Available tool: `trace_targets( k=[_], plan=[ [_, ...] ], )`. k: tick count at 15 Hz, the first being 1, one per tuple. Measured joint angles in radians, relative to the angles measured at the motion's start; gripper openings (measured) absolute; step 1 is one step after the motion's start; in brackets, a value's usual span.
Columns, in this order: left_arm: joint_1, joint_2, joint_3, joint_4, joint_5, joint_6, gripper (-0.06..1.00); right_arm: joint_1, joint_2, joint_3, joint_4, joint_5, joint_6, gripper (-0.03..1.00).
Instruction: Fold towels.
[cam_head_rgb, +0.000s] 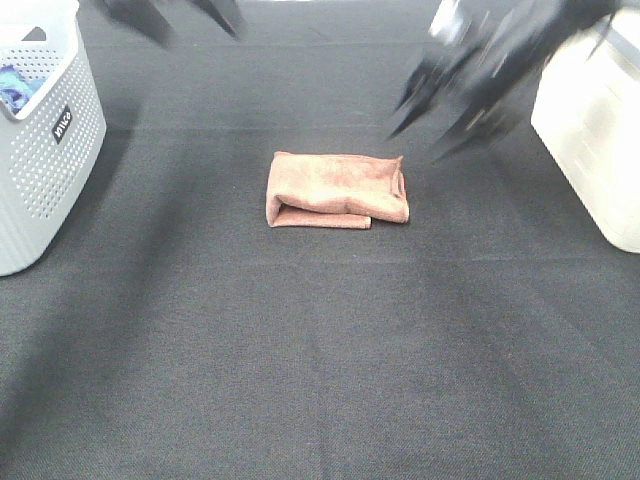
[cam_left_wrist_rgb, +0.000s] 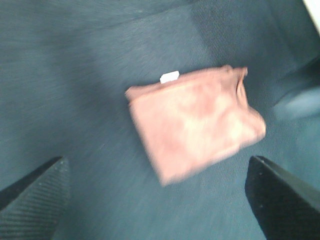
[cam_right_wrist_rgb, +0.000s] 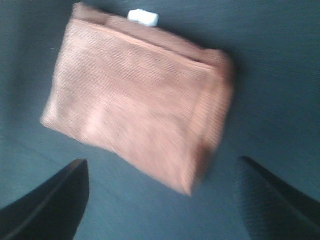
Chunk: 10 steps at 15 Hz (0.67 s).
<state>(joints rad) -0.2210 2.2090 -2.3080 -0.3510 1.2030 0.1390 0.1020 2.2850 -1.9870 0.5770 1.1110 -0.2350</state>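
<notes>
Jaws spread on both arms; only wrist views show the folded towel's (cam_head_rgb: 337, 190) white tag (cam_right_wrist_rgb: 143, 17).

You have a reddish-brown towel (cam_head_rgb: 337, 188) of soft, matt, fuzzy cloth, with a small smooth white tag (cam_right_wrist_rgb: 143, 17) at one edge. It lies on a surface (cam_head_rgb: 320, 360) covered in dark, matt, finely woven fabric. The left pincer's fingers (cam_left_wrist_rgb: 35, 195) look like matt black plastic with a fine ribbed texture. The perforated basket (cam_head_rgb: 45, 150) is smooth, pale grey plastic.
</notes>
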Motion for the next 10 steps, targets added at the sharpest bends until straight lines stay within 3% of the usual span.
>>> trace_targets(
  k=[2,5,6,10],
  plan=[
    [0.0,-0.102,0.0,0.118,0.01,-0.023,0.89,0.065,-0.148,0.0,-0.245,0.08,0.139,0.75],
    [0.0,-0.254,0.048,0.255,0.009,-0.062,0.89,0.153,-0.292,0.009,-0.452,0.095,0.265,0.75],
    [0.0,-0.389,0.181,0.295,0.009,-0.074,0.89,0.201,-0.36,0.046,-0.525,0.096,0.299,0.75],
    [0.0,-0.762,0.681,0.351,0.01,-0.139,0.89,0.315,-0.603,0.292,-0.6,0.096,0.358,0.75]
  ],
)
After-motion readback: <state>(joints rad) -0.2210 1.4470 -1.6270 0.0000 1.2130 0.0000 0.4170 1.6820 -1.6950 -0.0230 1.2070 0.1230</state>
